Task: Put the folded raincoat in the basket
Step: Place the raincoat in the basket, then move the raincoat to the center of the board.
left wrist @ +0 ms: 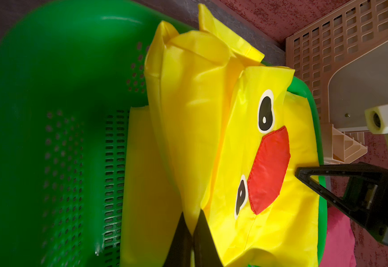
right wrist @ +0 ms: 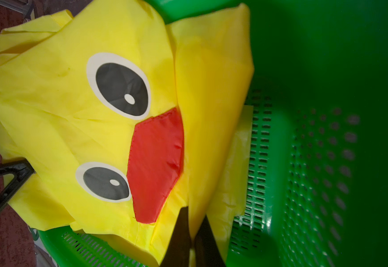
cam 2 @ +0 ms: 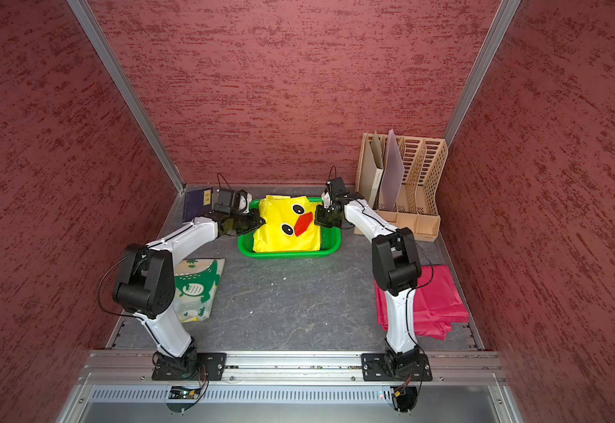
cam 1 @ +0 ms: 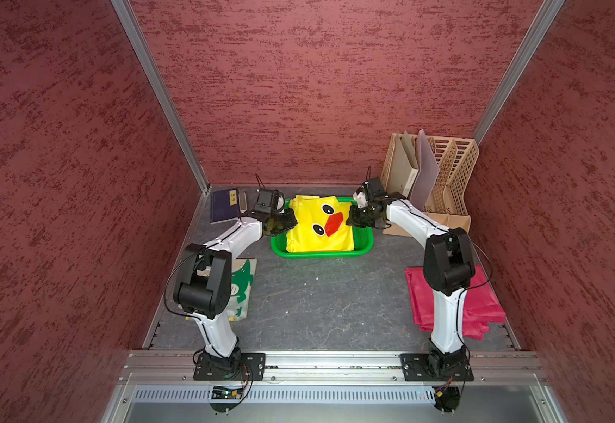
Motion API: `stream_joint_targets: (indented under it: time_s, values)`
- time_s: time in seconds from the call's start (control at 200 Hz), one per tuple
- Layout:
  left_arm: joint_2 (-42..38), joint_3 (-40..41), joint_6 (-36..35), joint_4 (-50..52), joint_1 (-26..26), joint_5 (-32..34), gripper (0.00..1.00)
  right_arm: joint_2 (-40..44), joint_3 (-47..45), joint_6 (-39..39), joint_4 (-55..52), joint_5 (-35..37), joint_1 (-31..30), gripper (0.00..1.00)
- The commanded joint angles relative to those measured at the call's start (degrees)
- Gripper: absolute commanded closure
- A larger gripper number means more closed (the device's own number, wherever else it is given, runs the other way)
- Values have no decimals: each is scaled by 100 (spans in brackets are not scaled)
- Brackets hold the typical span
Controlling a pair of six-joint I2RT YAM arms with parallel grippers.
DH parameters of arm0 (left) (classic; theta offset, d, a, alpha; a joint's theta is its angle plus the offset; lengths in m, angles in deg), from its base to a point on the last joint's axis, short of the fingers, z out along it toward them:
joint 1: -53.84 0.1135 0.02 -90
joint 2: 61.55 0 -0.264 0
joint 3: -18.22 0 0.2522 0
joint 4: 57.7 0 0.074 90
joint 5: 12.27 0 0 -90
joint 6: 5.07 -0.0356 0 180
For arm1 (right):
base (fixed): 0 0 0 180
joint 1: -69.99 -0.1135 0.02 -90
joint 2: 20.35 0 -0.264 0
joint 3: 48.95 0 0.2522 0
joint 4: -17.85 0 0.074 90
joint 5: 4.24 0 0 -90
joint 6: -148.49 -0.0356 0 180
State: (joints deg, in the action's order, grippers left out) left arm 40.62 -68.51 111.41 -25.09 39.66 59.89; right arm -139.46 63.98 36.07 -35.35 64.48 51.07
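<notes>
The folded raincoat (cam 1: 317, 229) (cam 2: 286, 229) is bright yellow with a duck face: two black eyes and a red beak. It rests inside the green basket (cam 1: 320, 253) (cam 2: 287, 253) at the back middle of the floor, and its far edge sticks up over the rear rim. My left gripper (cam 1: 290, 221) (left wrist: 192, 218) is shut on a fold at the raincoat's left edge. On the opposite side, my right gripper (cam 1: 350, 219) (right wrist: 195, 215) pinches a fold of yellow fabric (right wrist: 197, 138). Perforated basket wall (left wrist: 73, 161) (right wrist: 315, 161) shows beside both grips.
A beige file organizer (cam 1: 448, 172) with folders stands at the back right. A dark blue notebook (cam 1: 224, 205) lies at the back left. A folded dinosaur-print sheet (cam 2: 198, 284) lies under the left arm, and folded red fabric (cam 1: 481, 304) under the right arm.
</notes>
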Motion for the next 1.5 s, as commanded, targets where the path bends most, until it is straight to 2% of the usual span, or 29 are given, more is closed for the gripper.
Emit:
stream_joint_targets:
  time_s: [0.0, 0.045, 0.065, 0.1, 0.13, 0.165, 0.2, 0.22, 0.265, 0.29, 0.356, 0.461, 0.496, 0.631, 0.806, 1.057, 1.162, 1.327, 1.392, 1.493]
  values:
    - [176, 66, -54, 3, -11, 311, 92, -70, -155, 119, 321, 56, 28, 100]
    - [215, 13, -70, 135, -15, 416, 82, -76, -208, 112, 365, 106, 33, 100]
    - [231, -19, -87, 199, -15, 441, 71, -81, -210, 114, 374, 121, 29, 100]
    - [258, -64, -107, 295, -15, 504, 46, -102, -226, 124, 384, 138, 34, 100]
    - [268, -104, -113, 356, -15, 568, 34, -124, -232, 129, 385, 149, 35, 100]
    - [268, -127, -125, 413, -24, 628, 30, -150, -225, 131, 364, 150, 29, 98]
    - [260, -138, -145, 438, -16, 653, 28, -173, -214, 132, 335, 143, 36, 91]
    - [245, -145, -146, 455, -22, 670, 28, -174, -213, 128, 325, 134, 34, 83]
    - [213, -174, -161, 507, -32, 734, 26, -161, -228, 124, 308, 151, 31, 58]
    - [179, -197, -169, 542, -37, 768, 23, -135, -230, 124, 297, 158, 29, 50]
    - [45, -271, -199, 644, -50, 850, 14, -1, -270, 139, 283, 168, 31, 41]
    - [-299, -412, -265, 780, -100, 981, 4, 379, -289, 171, 252, 311, 33, 34]
    - [-423, -469, -279, 822, -114, 998, 0, 527, -264, 200, 207, 367, 29, 27]
    - [-1047, -493, -362, 685, -233, 998, 0, 1206, -296, 294, 200, 517, 27, 24]
    - [-1856, -125, -308, 242, -299, 967, 0, 2089, -556, 360, 96, 886, -12, 24]
    - [-2873, 797, -198, 32, -393, 883, 0, 3452, -1764, 435, -13, 1482, -48, 24]
    - [-3217, 1270, 63, 91, -436, 917, 0, 4206, -2521, 288, -195, 2224, -51, 23]
    - [-3749, 2047, 530, 244, -776, 1406, 0, 4804, -3312, -226, -1080, 3930, -41, 20]
    - [-4011, 2335, 650, 153, -978, 1565, 0, 4870, -3599, -369, -1281, 4103, -42, 20]
    - [-4256, 2547, 783, 158, -1175, 1591, 0, 4897, -3946, -613, -1397, 3965, -43, 20]
